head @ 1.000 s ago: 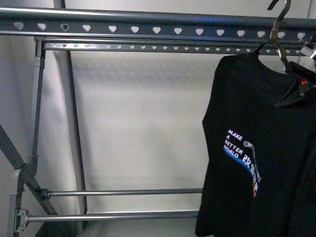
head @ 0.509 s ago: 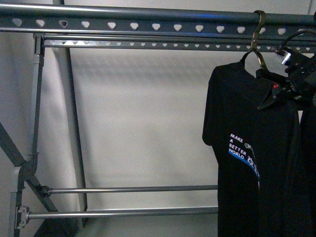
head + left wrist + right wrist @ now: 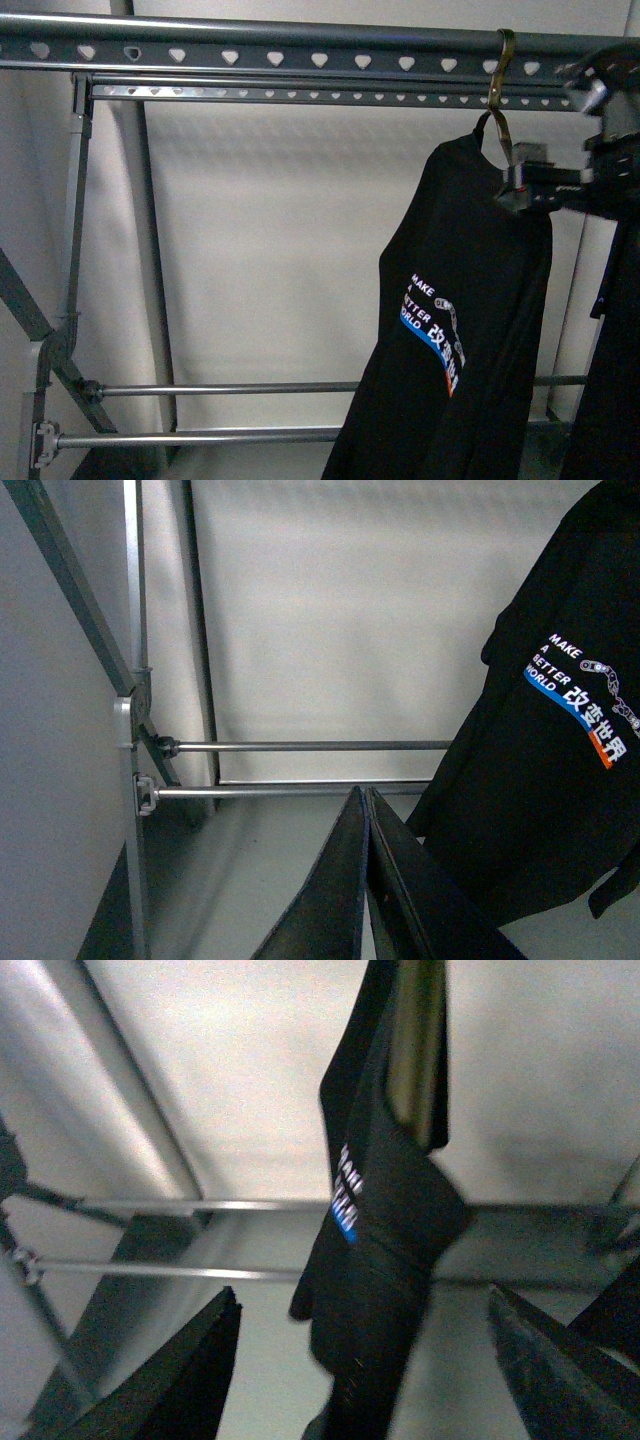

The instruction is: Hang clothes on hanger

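Since 1 s ago the hook (image 3: 503, 70) has shifted slightly left along the clothes rack's top rail (image 3: 300, 45), and the black T-shirt (image 3: 460, 330) has swung left, turning its print (image 3: 432, 330) more edge-on.

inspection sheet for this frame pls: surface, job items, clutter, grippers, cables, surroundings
Surface: nothing seen.
Job's things: black printed T-shirt on a coat hanger whose hook sits over the top rail of the grey clothes rack.
Clutter: another dark garment at the far right.
Grippers: left gripper shut, empty; right gripper open, fingers wide apart, holding nothing.
Cables: nothing seen.
Surroundings: plain white wall behind.
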You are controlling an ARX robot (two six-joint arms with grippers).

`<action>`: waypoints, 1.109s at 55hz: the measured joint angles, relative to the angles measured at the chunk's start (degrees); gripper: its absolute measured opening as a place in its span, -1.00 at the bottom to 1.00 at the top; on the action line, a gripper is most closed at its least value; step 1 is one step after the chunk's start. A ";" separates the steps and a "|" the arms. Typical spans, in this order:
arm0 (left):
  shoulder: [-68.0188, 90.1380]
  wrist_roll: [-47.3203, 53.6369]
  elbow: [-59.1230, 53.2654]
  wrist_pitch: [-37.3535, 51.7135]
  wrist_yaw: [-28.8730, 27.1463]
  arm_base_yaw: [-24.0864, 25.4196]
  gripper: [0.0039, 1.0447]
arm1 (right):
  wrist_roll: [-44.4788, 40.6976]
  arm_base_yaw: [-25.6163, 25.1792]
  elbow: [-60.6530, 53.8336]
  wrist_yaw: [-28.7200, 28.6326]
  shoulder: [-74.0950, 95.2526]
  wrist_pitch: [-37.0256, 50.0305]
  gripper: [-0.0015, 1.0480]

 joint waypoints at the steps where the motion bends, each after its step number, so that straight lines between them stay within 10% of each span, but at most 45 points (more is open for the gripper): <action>1: -0.46 0.00 0.00 -0.44 -0.02 0.00 -0.94 | -0.50 0.00 -2.97 0.11 -2.25 3.10 0.54; 6: -2.67 0.00 0.00 -2.71 0.00 0.00 -0.94 | -1.70 -0.39 -19.87 -1.77 -16.81 17.49 0.89; 14: -5.20 0.02 0.00 -5.16 0.02 0.00 -0.94 | -2.10 0.13 -43.17 -3.17 -39.78 27.12 0.85; 20: -6.93 0.02 0.00 -6.99 -0.02 0.00 -0.94 | -2.08 3.58 -57.59 12.04 -60.63 11.43 0.49; 25: -8.31 0.02 0.00 -8.31 0.00 0.00 -0.94 | -2.08 -0.57 -66.77 8.96 -73.61 6.05 0.15; 39: -18.29 0.04 0.02 -18.75 -0.15 0.00 -0.94 | -2.08 -2.60 -69.90 8.02 -83.01 3.06 -0.95; 61: -18.32 0.04 0.02 -18.75 -0.02 0.00 -0.94 | -2.16 -2.64 -69.85 8.04 -91.97 -6.38 -0.95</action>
